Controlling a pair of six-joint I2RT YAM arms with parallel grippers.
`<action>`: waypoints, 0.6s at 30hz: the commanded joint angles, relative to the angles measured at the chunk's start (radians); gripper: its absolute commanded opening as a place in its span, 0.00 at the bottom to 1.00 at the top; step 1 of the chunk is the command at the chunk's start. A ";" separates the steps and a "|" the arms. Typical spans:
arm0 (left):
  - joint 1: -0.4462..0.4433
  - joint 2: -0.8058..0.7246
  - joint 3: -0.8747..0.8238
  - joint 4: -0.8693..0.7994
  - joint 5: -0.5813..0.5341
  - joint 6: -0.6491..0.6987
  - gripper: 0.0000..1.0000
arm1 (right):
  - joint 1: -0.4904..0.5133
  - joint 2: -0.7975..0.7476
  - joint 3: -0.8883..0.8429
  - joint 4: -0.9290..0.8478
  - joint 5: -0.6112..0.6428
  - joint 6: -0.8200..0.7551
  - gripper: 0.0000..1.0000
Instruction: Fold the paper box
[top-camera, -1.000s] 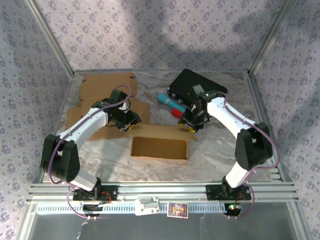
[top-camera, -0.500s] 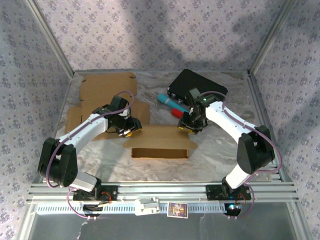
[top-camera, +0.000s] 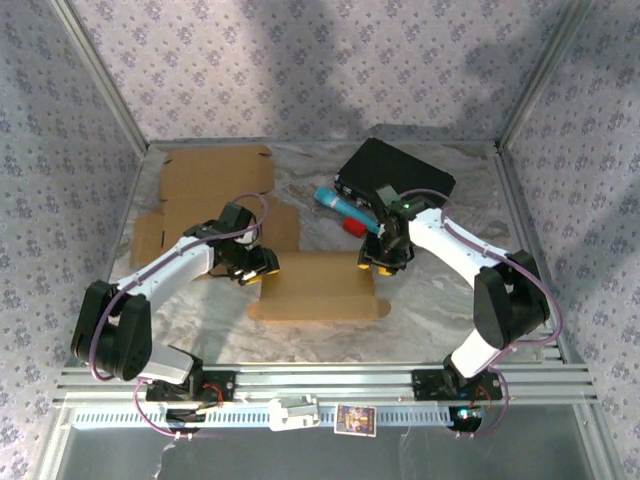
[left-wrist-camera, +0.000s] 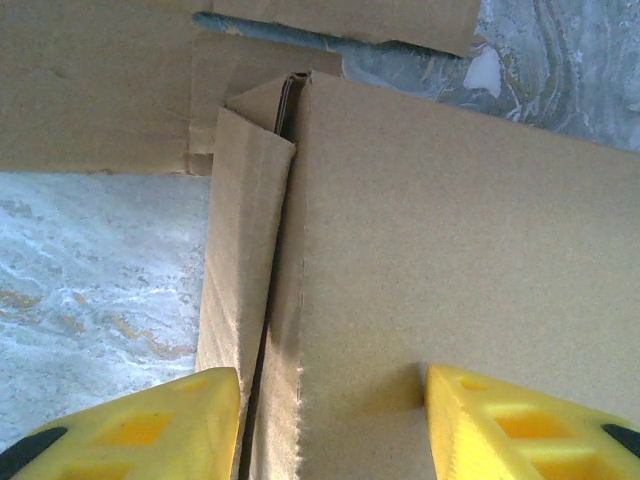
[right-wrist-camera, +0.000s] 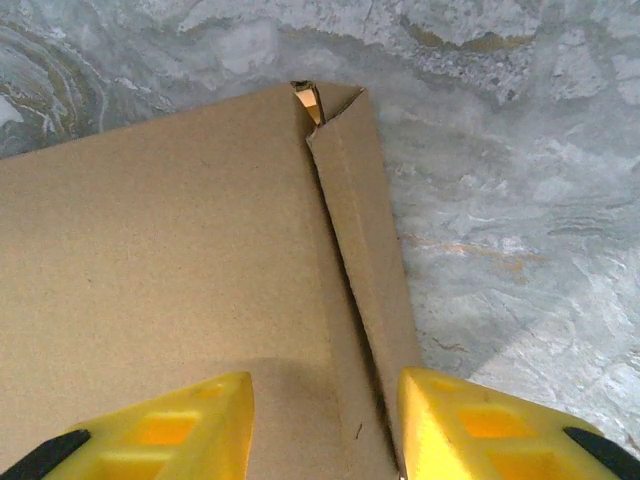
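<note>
We see the paper box (top-camera: 318, 287) lying lid-down-flat near the middle of the marbled table (top-camera: 440, 300), a little toward 6 o'clock, with a flat cardboard sheet (top-camera: 215, 180) out at 10 o'clock and a black case (top-camera: 395, 170) at 1 o'clock. At the box's 10 o'clock corner we find the left gripper (top-camera: 255, 270), its yellow fingers (left-wrist-camera: 150, 430) spread across the seam between lid and side wall. At the 2 o'clock corner the right gripper (top-camera: 378, 264) stands likewise, fingers (right-wrist-camera: 170, 430) parted astride the lid's edge and side flap.
</note>
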 joint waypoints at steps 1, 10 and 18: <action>-0.010 -0.027 -0.016 -0.001 -0.037 0.042 0.53 | 0.009 -0.014 -0.040 -0.002 0.021 -0.024 0.46; -0.009 -0.020 -0.026 0.005 -0.030 0.099 0.58 | 0.001 -0.001 -0.094 0.043 -0.020 -0.075 0.53; -0.009 -0.042 -0.099 0.072 -0.020 0.088 0.50 | -0.021 0.014 -0.147 0.080 -0.029 -0.076 0.51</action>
